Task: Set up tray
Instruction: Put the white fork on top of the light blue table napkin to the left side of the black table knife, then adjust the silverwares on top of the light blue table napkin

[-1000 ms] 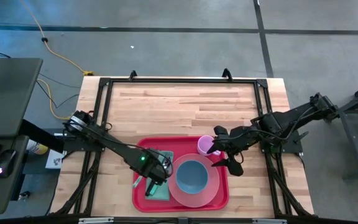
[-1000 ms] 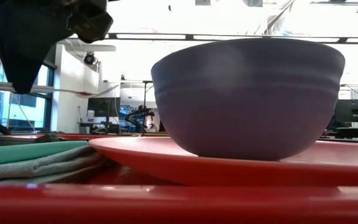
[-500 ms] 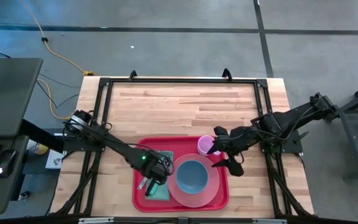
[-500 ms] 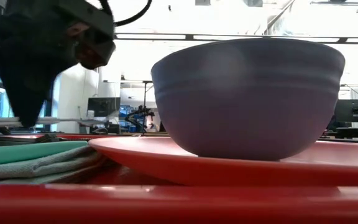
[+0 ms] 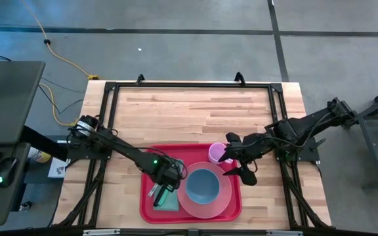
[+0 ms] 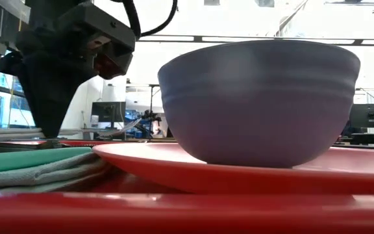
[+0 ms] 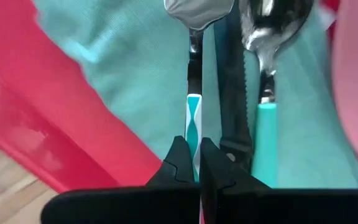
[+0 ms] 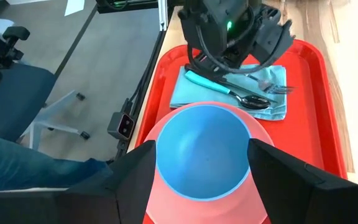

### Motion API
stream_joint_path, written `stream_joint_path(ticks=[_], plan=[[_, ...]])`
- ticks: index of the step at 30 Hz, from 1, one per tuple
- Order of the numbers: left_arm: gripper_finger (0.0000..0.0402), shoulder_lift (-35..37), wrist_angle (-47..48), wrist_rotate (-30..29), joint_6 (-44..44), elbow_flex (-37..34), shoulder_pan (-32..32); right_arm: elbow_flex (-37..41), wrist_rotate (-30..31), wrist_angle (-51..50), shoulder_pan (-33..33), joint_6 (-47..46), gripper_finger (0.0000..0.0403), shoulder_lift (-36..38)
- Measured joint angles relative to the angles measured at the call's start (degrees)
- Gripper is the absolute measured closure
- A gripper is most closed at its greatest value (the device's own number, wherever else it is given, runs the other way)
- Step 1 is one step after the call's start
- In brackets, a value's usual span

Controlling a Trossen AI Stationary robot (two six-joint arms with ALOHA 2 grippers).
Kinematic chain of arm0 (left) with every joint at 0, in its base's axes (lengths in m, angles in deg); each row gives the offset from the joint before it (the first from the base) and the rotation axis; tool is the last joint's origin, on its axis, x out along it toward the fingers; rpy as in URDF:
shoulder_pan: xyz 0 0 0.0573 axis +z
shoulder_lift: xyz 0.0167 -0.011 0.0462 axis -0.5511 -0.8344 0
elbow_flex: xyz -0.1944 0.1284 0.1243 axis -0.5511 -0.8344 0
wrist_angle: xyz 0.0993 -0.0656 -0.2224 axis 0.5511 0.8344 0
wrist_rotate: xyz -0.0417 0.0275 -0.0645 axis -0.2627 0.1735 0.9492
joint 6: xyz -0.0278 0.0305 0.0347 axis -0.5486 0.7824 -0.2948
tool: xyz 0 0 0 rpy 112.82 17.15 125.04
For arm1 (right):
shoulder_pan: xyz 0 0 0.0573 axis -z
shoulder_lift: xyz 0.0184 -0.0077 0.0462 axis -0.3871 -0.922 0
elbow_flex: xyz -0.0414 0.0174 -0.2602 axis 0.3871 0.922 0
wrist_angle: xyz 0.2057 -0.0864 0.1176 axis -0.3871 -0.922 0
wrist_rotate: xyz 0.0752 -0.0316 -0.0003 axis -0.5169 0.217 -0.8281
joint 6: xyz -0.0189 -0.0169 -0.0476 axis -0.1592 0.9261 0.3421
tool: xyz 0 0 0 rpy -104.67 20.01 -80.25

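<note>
The red tray (image 5: 148,214) holds a teal napkin (image 5: 173,204), a pink plate (image 5: 205,210) with a blue bowl (image 5: 202,185) on it, and a pink cup (image 5: 216,153). My left gripper (image 7: 194,152) points down over the napkin, shut on a fork (image 8: 277,89) with a teal-and-white handle. A dark knife (image 7: 232,93) and a teal-handled spoon (image 7: 267,74) lie on the napkin beside it. My right gripper (image 5: 235,167) hangs open above the tray's right side, at the plate's edge. My left gripper pinches the fork's handle (image 7: 193,118) between its two fingers, from above and pointing down. The fork lies level along the napkin, parallel to the knife and spoon. Whether it rests on the napkin or hangs just above it, I cannot tell.
Bare wooden tabletop (image 5: 189,111) lies beyond the tray's far side, inside a black frame (image 5: 110,92). A desk (image 5: 5,98) stands off the table's left. In the right wrist view an office chair (image 8: 48,106) and a person's leg (image 8: 17,165) show beside the table.
My left gripper has sunk toward the napkin with the fork, staying shut. The fork has stayed level and now sits much lower, close over the napkin.
</note>
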Motion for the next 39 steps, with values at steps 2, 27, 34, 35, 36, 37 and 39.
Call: stream_joint_path(ticks=[2,27,34,35,36,37,39], plan=[[0.0382,-1.0,-0.2,1.4,0.3,-0.1,0.0,0.0,0.0,0.0,0.0,0.0,0.0166,0.0],[0.0172,-2.0,-0.9,7.9,4.0,0.0,0.0,0.0,-0.3,-0.4,0.0,0.0,0.0166,0.0],[0.0162,-0.5,6.3,2.2,7.2,4.7,0.0,0.0,-0.3,-0.4,0.0,0.0,0.0166,0.0],[0.0164,0.0,9.0,1.1,7.7,5.6,0.0,0.0,-0.3,-0.4,0.0,0.0,0.0166,0.0],[0.0167,0.5,9.8,-0.3,8.2,6.6,0.0,0.0,-0.3,-0.4,0.0,0.0,0.0166,0.0],[0.0170,1.4,10.4,-2.0,8.3,7.7,0.0,0.0,-0.3,-0.4,0.0,0.0,0.0166,0.0],[0.0175,3.0,14.5,-4.8,8.9,9.2,0.0,0.0,-0.2,-0.4,0.0,-0.1,0.0166,0.0]])
